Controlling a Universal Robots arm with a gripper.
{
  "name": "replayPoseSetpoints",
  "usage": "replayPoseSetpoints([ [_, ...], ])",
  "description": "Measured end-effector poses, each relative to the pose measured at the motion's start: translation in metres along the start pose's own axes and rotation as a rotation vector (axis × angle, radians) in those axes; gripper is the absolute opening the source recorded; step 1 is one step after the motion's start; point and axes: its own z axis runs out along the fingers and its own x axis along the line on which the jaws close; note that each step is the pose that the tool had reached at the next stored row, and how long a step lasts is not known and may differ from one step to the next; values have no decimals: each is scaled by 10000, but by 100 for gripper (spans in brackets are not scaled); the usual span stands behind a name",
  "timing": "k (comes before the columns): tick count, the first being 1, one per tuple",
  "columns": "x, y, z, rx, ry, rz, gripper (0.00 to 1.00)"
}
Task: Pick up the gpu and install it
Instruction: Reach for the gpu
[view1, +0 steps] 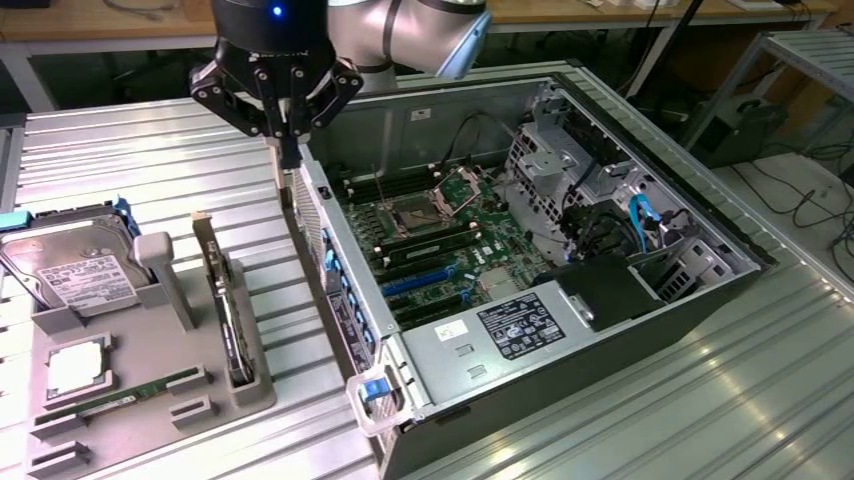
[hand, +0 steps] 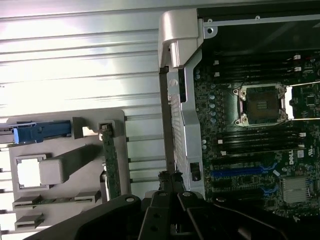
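Observation:
The gpu (view1: 227, 310) is a thin green card with a silver end bracket. It stands on edge in a slot of the grey holder (view1: 160, 340) at the exterior view's left, and shows as a green strip (hand: 110, 160) in the wrist view. My gripper (view1: 286, 158) hangs above the table between the holder and the open computer case (view1: 534, 330). It is behind the gpu, close to the case's rear edge. Its fingers (hand: 169, 176) are shut together with nothing between them.
The holder also carries a hard drive (view1: 74, 265), a processor (view1: 80, 365) and a narrow memory stick (view1: 127, 395). Inside the case lies the motherboard with blue expansion slots (view1: 427, 280), an open CPU socket (view1: 461, 185) and a power supply (view1: 527, 330).

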Motion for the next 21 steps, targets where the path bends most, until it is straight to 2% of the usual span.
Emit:
replayPoseSetpoints([
  [21,144,-45,-5,0,0,0,11],
])
